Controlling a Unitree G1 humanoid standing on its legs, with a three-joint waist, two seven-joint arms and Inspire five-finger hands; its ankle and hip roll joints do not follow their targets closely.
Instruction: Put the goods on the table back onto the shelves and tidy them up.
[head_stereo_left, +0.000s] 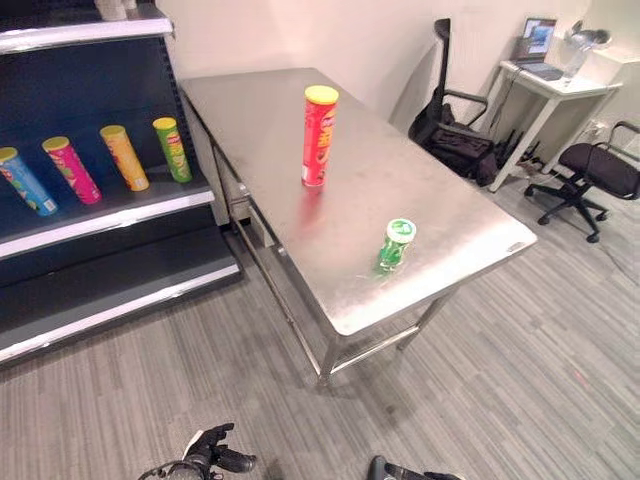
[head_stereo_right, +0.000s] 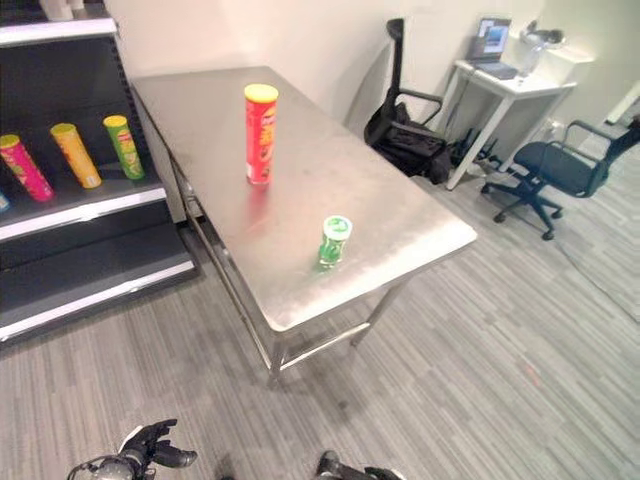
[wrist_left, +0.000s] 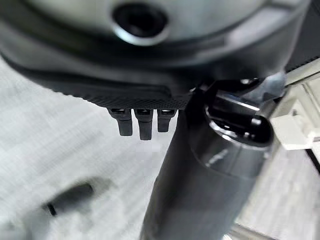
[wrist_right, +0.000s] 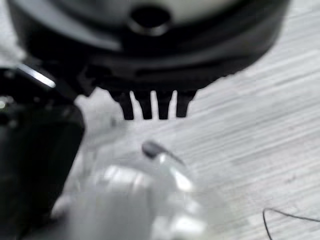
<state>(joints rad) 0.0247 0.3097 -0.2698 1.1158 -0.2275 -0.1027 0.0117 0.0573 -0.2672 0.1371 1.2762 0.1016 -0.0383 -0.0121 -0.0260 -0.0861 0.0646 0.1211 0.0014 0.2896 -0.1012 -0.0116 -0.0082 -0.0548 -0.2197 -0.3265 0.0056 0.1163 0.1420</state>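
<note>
The left hand (head_stereo_left: 212, 452) hangs low over the floor (head_stereo_left: 500, 380), its fingers (wrist_left: 142, 125) straight and side by side, holding nothing. The right hand (head_stereo_left: 385, 469) shows at the bottom edge of the eye views, its fingers (wrist_right: 150, 107) also straight in a row and empty. Both sets of fingers are well apart from the goods. Far ahead of the fingertips stands the steel table (head_stereo_left: 440, 190). On it a red can (head_stereo_left: 318, 135) with a yellow lid stands upright near the middle, and a green can (head_stereo_left: 395, 245) stands nearer the hands, close to the table's edge. The two cans are apart. Beyond the left fingers is the shelf (head_stereo_left: 120, 205), where four cans stand in a row: blue (head_stereo_left: 25, 182), pink (head_stereo_left: 70, 170), orange (head_stereo_left: 124, 157) and green shelf can (head_stereo_left: 172, 150)
</note>
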